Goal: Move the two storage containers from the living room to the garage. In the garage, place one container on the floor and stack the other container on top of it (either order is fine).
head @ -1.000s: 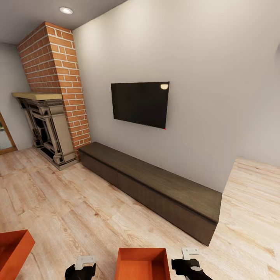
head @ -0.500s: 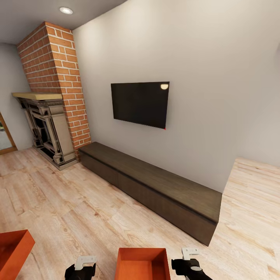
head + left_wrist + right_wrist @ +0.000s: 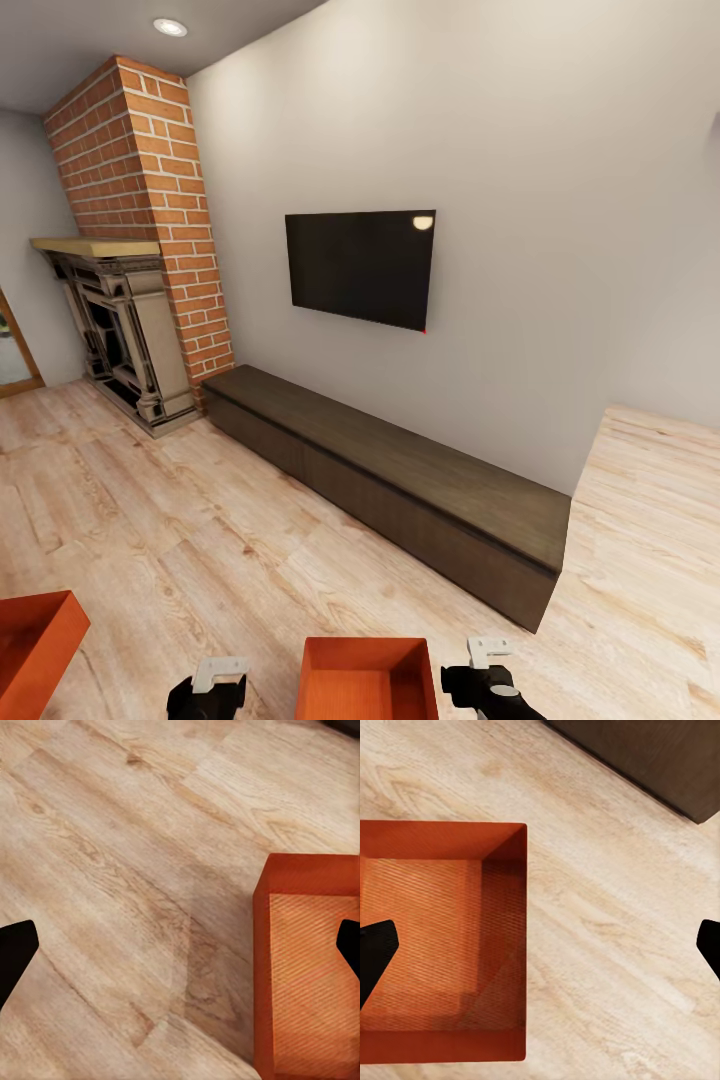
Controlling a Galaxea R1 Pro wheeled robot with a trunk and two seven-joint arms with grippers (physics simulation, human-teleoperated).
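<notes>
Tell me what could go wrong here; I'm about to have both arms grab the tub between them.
The near container sits between the left gripper and right gripper, both open and above its flared walls; a two-sided squeeze might slip.

The second container lies to the left, cut by the picture's edge, and could be clipped when turning.

The low cabinet stands close ahead, limiting forward room.

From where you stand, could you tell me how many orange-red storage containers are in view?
2. One container sits on the wood-plank floor between the left gripper and right gripper; the other container lies further left, cut off by the frame edge.
</notes>
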